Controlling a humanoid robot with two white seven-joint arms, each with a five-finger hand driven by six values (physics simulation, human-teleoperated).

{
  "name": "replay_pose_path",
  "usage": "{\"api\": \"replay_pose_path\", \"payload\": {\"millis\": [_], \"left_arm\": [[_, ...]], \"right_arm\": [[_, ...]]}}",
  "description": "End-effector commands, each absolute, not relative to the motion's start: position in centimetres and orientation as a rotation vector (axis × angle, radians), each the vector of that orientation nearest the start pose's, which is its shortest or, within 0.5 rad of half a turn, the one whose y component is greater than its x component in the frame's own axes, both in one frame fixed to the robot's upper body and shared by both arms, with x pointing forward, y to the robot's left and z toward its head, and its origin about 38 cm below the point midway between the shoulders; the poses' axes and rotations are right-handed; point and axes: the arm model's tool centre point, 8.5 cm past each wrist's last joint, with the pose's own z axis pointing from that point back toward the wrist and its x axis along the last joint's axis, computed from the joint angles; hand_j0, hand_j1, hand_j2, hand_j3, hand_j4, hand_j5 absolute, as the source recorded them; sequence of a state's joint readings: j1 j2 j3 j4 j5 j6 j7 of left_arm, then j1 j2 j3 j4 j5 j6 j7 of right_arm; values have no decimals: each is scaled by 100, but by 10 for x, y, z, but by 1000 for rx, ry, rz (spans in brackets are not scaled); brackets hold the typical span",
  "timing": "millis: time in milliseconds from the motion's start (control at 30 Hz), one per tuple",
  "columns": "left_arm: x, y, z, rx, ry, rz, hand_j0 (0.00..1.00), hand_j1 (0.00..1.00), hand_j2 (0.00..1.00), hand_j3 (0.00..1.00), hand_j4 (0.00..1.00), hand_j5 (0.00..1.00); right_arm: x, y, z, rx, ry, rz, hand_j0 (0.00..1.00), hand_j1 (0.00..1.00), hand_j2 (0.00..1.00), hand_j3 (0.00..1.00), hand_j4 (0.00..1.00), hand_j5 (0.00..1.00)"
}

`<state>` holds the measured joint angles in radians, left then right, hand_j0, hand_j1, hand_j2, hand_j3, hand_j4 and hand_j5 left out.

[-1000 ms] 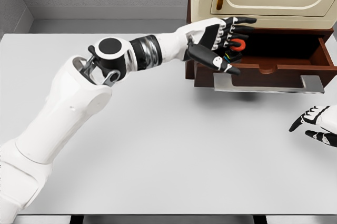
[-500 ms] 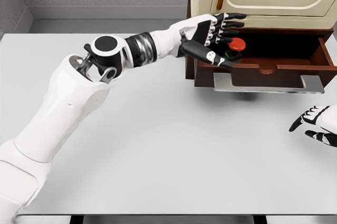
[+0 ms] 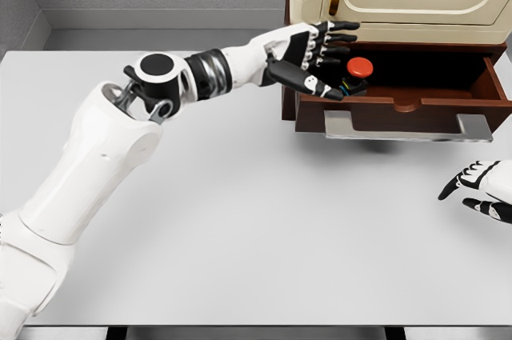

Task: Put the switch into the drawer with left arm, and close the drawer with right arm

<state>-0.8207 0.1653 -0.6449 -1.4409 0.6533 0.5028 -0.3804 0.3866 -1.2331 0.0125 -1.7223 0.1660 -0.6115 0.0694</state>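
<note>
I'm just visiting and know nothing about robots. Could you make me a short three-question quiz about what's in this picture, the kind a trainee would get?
1. True or false: the switch with the red button sits inside the open drawer.
2. Multiple choice: the left hand is A) gripping the switch, B) open beside the switch at the drawer's left end, C) resting flat on the table.
3. Fill in: the right hand shows at the picture's ____ edge, below the drawer's metal handle.

Key: 1 true; 2 B; 3 right.
</note>
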Motion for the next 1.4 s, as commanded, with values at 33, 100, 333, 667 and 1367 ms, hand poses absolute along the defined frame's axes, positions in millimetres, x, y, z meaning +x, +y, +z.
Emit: {"api": "replay_pose_path", "payload": {"millis": [33, 100, 333, 667, 1367], "left_arm": [[468, 35, 258, -783, -1281, -869, 100, 100, 100, 100, 100, 100], [470, 32, 252, -778, -1261, -870, 100, 100, 100, 100, 100, 100], [469, 10, 253, -784, -1264, -860, 100, 100, 100, 100, 100, 100], [455, -33, 271, -790, -1305, -948, 100, 100, 100, 100, 100, 100], [410, 135, 348, -960, -1434, -1025, 100, 100, 100, 100, 100, 100]], "right_arm": [[281, -425, 193, -356, -1463, 1684, 56, 56, 56, 56, 56, 56], [281, -424, 193, -355, -1465, 1685, 57, 57, 57, 57, 57, 57], [281, -425, 193, -356, -1463, 1684, 57, 57, 57, 57, 57, 57], [282, -428, 192, -361, -1456, 1680, 57, 57, 57, 57, 57, 57], [285, -427, 202, -362, -1462, 1692, 57, 57, 57, 57, 57, 57]]}}
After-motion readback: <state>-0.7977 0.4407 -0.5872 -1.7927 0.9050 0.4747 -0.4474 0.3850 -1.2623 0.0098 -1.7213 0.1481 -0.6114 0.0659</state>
